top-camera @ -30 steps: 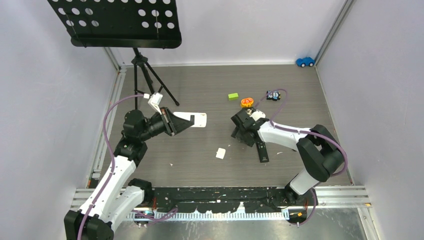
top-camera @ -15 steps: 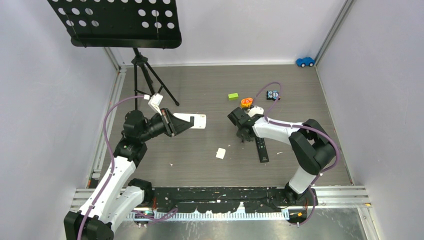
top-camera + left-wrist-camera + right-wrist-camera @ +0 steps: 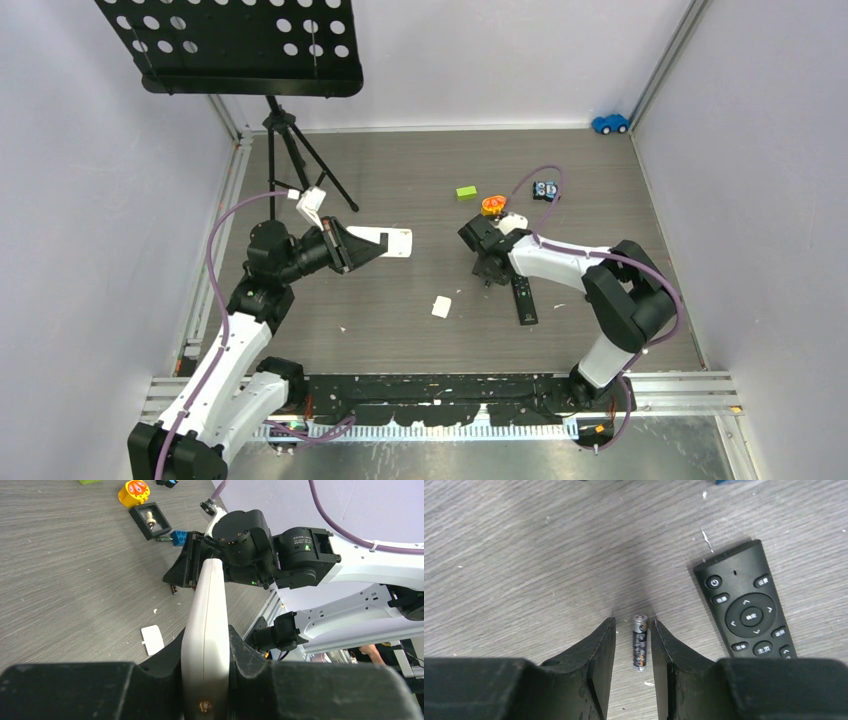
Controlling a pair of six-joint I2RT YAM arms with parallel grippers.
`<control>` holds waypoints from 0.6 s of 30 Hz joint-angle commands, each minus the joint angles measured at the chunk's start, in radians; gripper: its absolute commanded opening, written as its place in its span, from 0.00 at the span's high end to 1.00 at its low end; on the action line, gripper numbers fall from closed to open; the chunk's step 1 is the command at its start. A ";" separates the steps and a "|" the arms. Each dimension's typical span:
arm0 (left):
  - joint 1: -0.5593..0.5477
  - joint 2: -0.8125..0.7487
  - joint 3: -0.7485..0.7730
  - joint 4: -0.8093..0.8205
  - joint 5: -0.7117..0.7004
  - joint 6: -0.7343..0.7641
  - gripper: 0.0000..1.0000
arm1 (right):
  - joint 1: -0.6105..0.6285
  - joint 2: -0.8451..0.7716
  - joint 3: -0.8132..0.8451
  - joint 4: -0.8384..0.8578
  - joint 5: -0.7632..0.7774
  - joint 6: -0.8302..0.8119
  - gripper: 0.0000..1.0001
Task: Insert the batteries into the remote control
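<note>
My left gripper is shut on the near end of a white remote control, held flat above the table; the same remote points right in the top view. A slim dark battery with a silver cap lies on the wooden table. My right gripper is lowered over it and open, one finger on each side, the right finger very close to it. In the top view the right gripper hides the battery.
A black remote lies face-up just right of the right gripper. A white battery cover lies mid-table. Behind are an orange toy, a green block, a small blue toy, a blue car and a tripod stand.
The right arm's elbow has swung left and back, while its gripper stays low beside the black remote. The left arm and white remote have not moved.
</note>
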 commanded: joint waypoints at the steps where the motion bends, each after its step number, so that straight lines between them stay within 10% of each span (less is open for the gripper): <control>1: -0.002 -0.015 0.012 0.024 -0.008 0.020 1.00 | -0.003 -0.025 -0.053 -0.079 -0.043 -0.004 0.64; 8: -0.001 -0.018 0.006 0.024 -0.008 0.007 1.00 | 0.003 -0.031 -0.067 -0.061 0.000 0.015 0.97; 18: -0.002 -0.011 -0.060 0.222 0.001 -0.210 1.00 | 0.127 -0.398 -0.024 0.036 0.152 -0.061 1.00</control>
